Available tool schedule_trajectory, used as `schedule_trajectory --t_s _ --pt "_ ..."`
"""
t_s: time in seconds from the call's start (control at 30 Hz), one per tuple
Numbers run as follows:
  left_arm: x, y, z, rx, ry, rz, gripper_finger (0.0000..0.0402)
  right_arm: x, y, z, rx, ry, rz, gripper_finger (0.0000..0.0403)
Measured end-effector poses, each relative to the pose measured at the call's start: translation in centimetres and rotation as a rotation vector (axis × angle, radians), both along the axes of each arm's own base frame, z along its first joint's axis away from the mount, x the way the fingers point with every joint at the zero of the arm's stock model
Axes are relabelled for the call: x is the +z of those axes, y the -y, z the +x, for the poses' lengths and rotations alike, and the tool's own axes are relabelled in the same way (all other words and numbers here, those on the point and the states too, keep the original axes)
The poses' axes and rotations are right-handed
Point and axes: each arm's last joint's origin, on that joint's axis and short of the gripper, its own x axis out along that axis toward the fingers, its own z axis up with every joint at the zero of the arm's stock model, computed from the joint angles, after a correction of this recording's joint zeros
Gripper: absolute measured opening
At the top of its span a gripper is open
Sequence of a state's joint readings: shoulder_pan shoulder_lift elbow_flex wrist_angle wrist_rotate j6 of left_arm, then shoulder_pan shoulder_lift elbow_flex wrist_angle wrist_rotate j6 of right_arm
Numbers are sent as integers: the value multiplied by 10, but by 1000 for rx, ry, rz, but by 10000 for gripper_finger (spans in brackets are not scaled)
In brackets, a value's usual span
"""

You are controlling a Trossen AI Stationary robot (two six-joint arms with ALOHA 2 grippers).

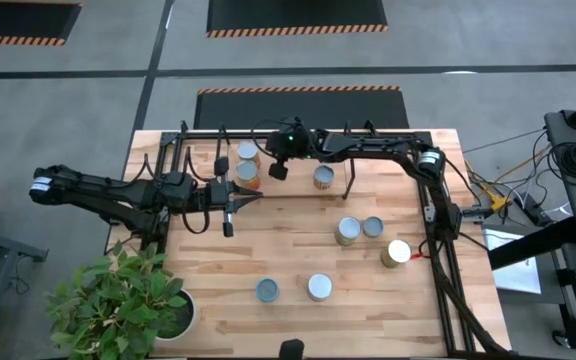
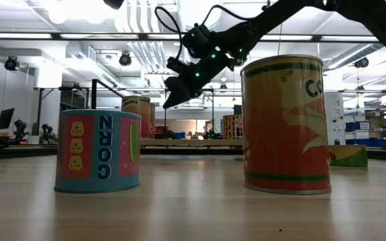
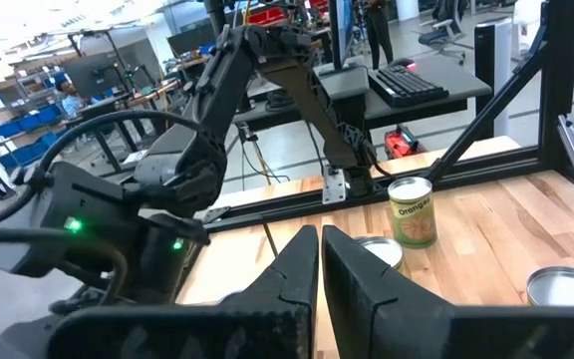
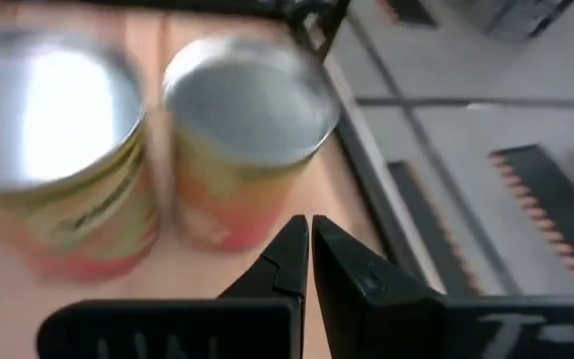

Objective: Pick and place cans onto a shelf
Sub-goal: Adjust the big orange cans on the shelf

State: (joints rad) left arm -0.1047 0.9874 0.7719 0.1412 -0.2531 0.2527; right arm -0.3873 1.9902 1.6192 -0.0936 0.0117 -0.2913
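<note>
A: Can count?

B: Eight cans, all upright, long axis vertical. Nearest the front edge: a blue-grey-topped one [image 1: 267, 290] and a silvery one [image 1: 319, 287], side by side but apart. Mid-table right: a touching pair [image 1: 348, 231] [image 1: 372, 227], plus one [image 1: 396, 252] near the right frame rail. On the shelf [image 1: 368, 192] at the far edge: one single [image 1: 323, 177], and two close together at its left end [image 1: 249, 174] [image 1: 247, 152].

A: Your pincers?

B: My right gripper [image 1: 279, 170] is empty, fingers pressed together, hanging just beside the shelf's left-hand pair; wrist view shows those two round tops right past my fingertips [image 4: 297, 254]. My left gripper [image 1: 227, 228] is also closed on nothing, above bare board left of centre, fingers [image 3: 312, 264] pointing across the table toward the orange-labelled can [image 3: 412, 210].

A: Room to move?

B: Open wood through the centre and the front left. A plant [image 1: 118, 300] overhangs the front left corner. Shelf board is bare between the single can and the pair.
</note>
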Motion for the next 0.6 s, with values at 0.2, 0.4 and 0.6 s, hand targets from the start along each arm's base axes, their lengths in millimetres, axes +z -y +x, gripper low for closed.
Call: schedule_trajectory --t_s 0.2,0.4,0.6 --pt "0 0 0 0 0 0 1 -2 -21 2 124 -41 113 9" --pt "0 0 0 0 0 0 1 -15 -38 16 166 -22 95 9" --pt "0 0 0 0 1 0 1 -14 -42 24 181 43 52 9"
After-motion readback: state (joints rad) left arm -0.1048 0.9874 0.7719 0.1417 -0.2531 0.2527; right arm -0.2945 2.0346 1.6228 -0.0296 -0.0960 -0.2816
